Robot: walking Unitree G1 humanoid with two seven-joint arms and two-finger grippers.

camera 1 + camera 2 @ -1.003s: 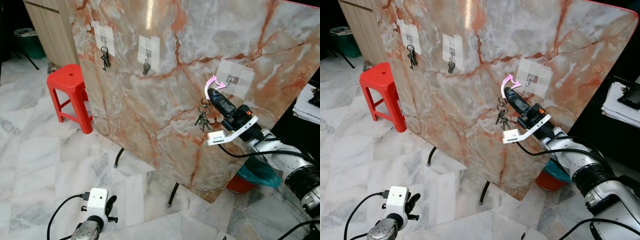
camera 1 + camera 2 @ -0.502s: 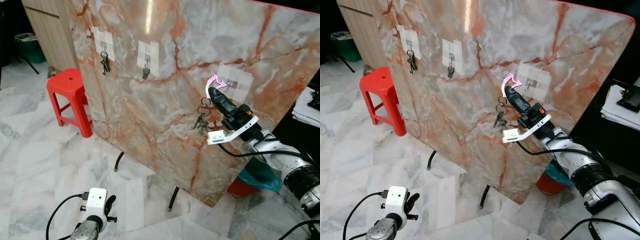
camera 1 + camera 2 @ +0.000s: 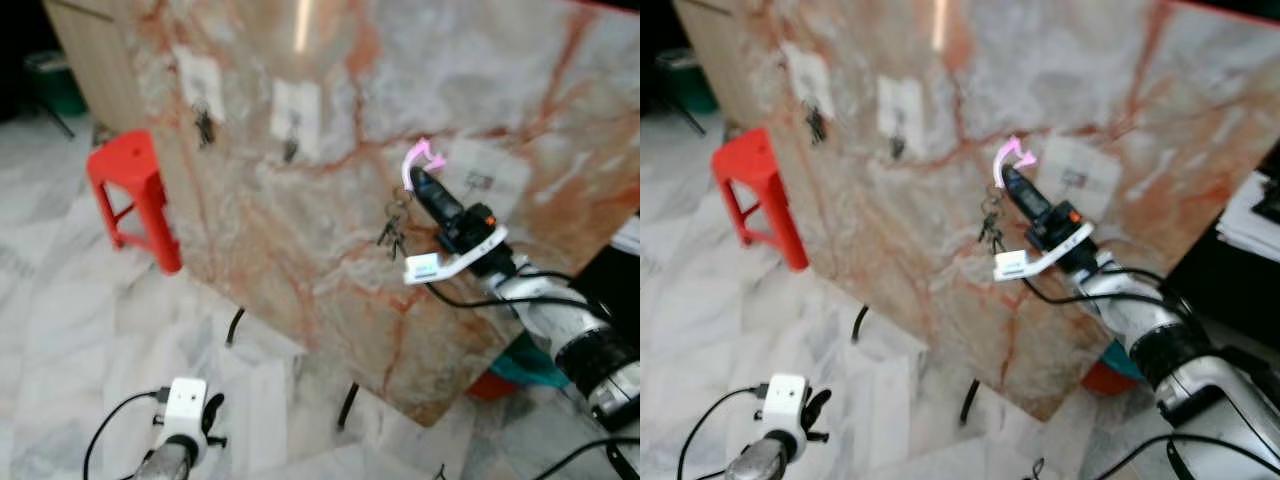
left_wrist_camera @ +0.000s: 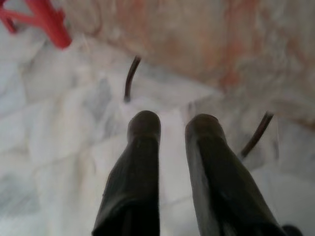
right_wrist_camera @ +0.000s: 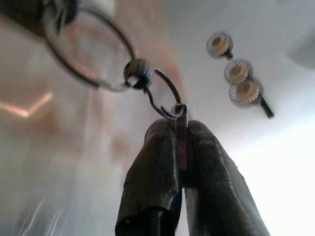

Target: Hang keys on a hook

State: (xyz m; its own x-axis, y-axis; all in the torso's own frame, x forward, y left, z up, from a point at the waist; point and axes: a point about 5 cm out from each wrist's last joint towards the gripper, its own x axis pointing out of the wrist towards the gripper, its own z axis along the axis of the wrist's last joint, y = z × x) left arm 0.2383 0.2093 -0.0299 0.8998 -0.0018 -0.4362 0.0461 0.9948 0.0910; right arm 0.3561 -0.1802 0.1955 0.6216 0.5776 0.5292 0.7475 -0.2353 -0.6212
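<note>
A marble board (image 3: 330, 250) leans upright with three white taped hooks on it. The left hook (image 3: 204, 125) and the middle hook (image 3: 292, 145) each carry keys. The right hook (image 3: 478, 180) is bare. My right gripper (image 3: 418, 180) is raised to the board just left of that bare hook, level with it, and is shut on a key bunch. Its keys (image 3: 392, 228) dangle below the fingertips and a pink tag (image 3: 420, 158) curls above them. In the right wrist view the fingers (image 5: 157, 147) pinch the flat pink tag linked to a ring (image 5: 93, 54). My left gripper (image 4: 172, 128) hangs low over the floor, open and holding nothing.
A red plastic stool (image 3: 135, 190) stands left of the board. Thin black legs (image 3: 234, 325) prop the board on the marble floor. A teal and orange bin (image 3: 520, 365) sits behind my right arm, and a wooden cabinet (image 3: 85, 60) stands at the far left.
The whole picture has shifted and gone blurry, so the camera moved. My right gripper still holds the keys by the right hook; the hanging keys have swung slightly left.
</note>
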